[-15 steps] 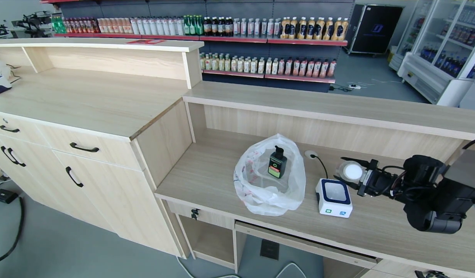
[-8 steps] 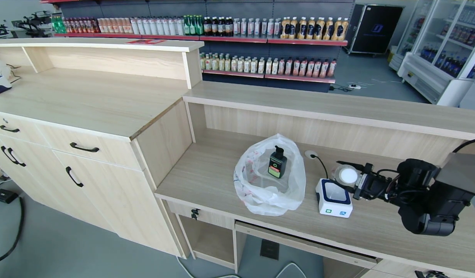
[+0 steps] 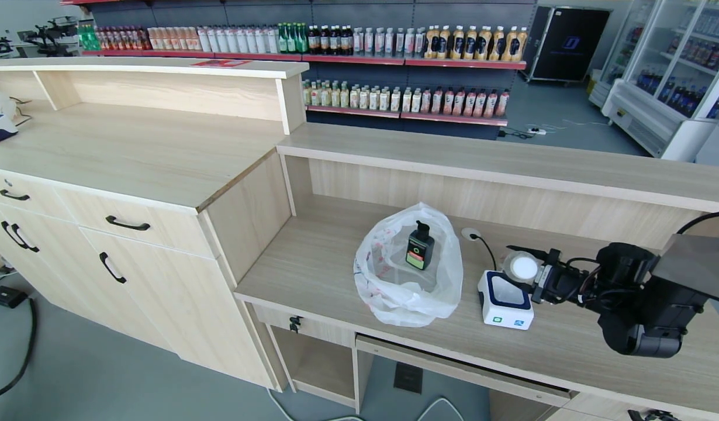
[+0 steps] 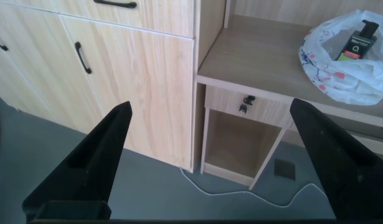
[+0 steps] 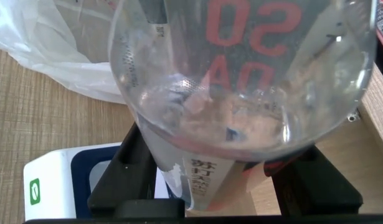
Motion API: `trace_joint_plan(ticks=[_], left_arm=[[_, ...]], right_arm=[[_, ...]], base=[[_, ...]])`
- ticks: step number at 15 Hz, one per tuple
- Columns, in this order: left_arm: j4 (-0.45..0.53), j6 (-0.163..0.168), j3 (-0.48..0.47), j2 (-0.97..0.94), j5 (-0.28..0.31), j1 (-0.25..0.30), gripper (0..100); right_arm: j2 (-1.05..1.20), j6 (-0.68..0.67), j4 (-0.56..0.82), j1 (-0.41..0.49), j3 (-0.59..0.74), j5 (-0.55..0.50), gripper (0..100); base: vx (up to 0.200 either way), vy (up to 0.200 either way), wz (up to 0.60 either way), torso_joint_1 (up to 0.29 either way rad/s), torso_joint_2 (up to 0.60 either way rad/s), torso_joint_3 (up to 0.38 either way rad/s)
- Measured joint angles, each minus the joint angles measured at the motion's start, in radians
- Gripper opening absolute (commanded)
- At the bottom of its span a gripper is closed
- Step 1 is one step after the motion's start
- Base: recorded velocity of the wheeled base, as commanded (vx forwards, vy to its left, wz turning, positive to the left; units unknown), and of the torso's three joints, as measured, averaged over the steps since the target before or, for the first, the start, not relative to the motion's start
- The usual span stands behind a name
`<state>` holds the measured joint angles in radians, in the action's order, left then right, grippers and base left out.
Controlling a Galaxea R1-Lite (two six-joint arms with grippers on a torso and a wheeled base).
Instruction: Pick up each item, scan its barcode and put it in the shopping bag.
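Your left tool (image 4: 208, 111) hangs high before the cabinet doors (image 4: 147, 81), fingers wide apart. On the table (image 3: 313, 263), the scanner (image 3: 504, 298) sits near the front edge. Your right tool (image 3: 532, 270) is clamped on a clear bottle (image 3: 522, 266), just above the scanner's far edge. The scanner and its cable (image 3: 488, 252) lie between that bottle and the open shopping bag (image 3: 389, 280) to the left, which holds a black pump bottle (image 3: 420, 248) upright.

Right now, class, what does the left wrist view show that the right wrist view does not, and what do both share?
Left wrist, not right: cabinet doors with black handles, grey floor, the open left gripper. Right wrist, not left: the clear bottle close up and the white scanner. Both: the shopping bag on the wooden counter.
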<state>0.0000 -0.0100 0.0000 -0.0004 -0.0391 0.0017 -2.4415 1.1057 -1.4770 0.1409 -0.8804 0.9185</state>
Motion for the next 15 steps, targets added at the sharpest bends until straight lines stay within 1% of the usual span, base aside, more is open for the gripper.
trace_joint_plan(ticks=[4, 6, 15], left_arm=[[0.0, 0.0, 0.0, 0.0, 0.0, -0.001, 100], [0.0, 0.0, 0.0, 0.0, 0.0, -0.001, 100], [0.0, 0.0, 0.0, 0.0, 0.0, 0.0, 100]], right_arm=[[-0.008, -0.003, 0.0, -0.005, -0.011, 0.005, 0], [-0.016, -0.004, 0.0, -0.01, -0.03, 0.034, 0], [-0.031, -0.009, 0.009, -0.021, -0.05, 0.037, 0]], base=[[0.0, 0.0, 0.0, 0.0, 0.0, 0.0], [0.0, 0.0, 0.0, 0.0, 0.0, 0.0], [0.0, 0.0, 0.0, 0.0, 0.0, 0.0]])
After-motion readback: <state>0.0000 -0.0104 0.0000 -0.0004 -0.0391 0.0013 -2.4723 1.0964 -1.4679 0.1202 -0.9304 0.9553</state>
